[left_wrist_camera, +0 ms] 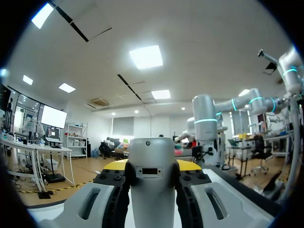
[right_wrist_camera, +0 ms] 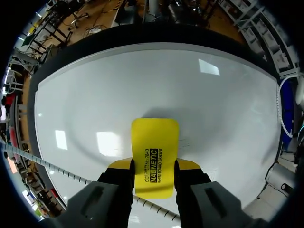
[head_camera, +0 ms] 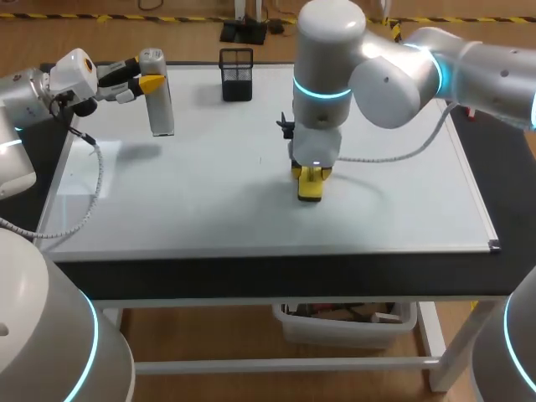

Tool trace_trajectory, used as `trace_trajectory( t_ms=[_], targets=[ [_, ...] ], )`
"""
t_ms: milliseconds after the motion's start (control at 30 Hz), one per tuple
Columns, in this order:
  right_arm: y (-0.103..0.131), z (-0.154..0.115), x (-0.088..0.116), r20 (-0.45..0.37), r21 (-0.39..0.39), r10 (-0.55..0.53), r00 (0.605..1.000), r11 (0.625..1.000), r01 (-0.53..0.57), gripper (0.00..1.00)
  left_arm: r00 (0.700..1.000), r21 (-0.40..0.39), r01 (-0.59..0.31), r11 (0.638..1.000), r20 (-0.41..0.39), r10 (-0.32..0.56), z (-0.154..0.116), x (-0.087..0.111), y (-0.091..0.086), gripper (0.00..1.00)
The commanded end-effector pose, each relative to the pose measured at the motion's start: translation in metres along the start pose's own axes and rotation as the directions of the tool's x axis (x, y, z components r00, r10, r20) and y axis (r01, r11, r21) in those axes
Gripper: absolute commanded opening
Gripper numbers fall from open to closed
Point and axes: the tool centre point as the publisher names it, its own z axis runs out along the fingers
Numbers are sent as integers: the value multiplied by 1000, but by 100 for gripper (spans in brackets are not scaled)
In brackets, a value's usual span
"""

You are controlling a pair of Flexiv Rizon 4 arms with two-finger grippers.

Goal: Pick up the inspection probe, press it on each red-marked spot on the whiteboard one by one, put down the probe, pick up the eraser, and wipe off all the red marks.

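Probably wiping mid-frame, pinching eraser (head_camera: 310, 189) in right gripper (head_camera: 310, 174), holding it flat on whiteboard (head_camera: 209, 184), pressing evenly; clamping probe (head_camera: 161, 109) in left gripper (head_camera: 149, 79), upper left.

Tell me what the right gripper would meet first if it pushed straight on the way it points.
The whiteboard. The right gripper points down at it, and the yellow eraser it holds sticks out ahead, so that lands first; it may already touch.
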Motion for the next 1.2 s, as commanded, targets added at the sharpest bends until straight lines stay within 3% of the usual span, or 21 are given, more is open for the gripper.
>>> trace_trajectory(
  t_ms=[33, 533, 1200],
  targets=[
    [-8, -20, 10, -6, 2, -22, 1000, 1000, 22, 0, 1000, 0, -2, 1000, 2, 2, 1, 1, -1, 0],
    [-68, -56, 29, -42, 34, -48, 998, 998, 50, 0, 1000, 0, -2, 1000, 2, 2, 1, 1, -1, 0],
    [-68, -56, 29, -42, 34, -48, 998, 998, 50, 0, 1000, 0, -2, 1000, 2, 2, 1, 1, -1, 0]
  ],
)
